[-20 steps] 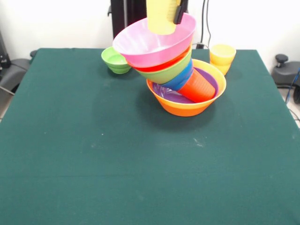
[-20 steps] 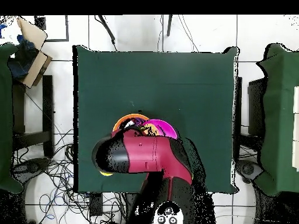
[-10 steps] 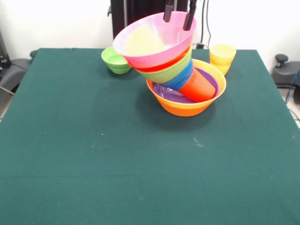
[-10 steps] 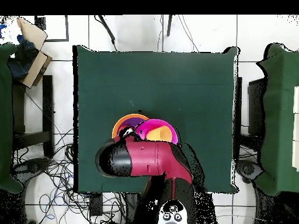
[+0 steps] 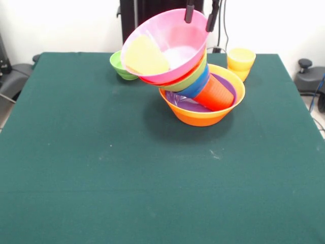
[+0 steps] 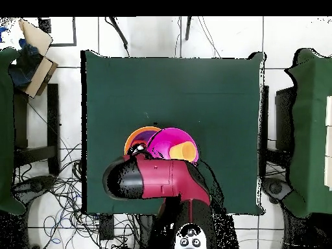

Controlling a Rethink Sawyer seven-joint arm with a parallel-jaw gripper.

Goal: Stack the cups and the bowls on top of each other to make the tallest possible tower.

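Note:
The tower leans left in the front view. Its base is the large orange bowl (image 5: pixel 202 116), which holds the shallow purple bowl (image 5: pixel 183 103) and the tipped red-orange cup (image 5: pixel 214 94). On these rest the blue bowl (image 5: pixel 197 86), a green bowl (image 5: pixel 189 78), a red-orange bowl and the tilted large pink bowl (image 5: pixel 175 40). The pale yellow cup (image 5: pixel 145 57) lies on its side in the pink bowl's low left part. My gripper (image 5: pixel 201 12) hangs open and empty just above the pink bowl's far rim. In the overhead view the pink bowl (image 6: pixel 167 139) and pale cup (image 6: pixel 184 152) show beside the arm (image 6: pixel 159 183).
The small green bowl (image 5: pixel 122 66) sits on the table behind the tower to the left. The other yellow cup (image 5: pixel 240 62) stands upright at the back right, near the table's far edge. The green cloth covers the table (image 5: pixel 127 178).
The pale yellow cup was let go into the pink bowl and slid to its low side. The gripper opened and sank a little. The pink bowl tilted further.

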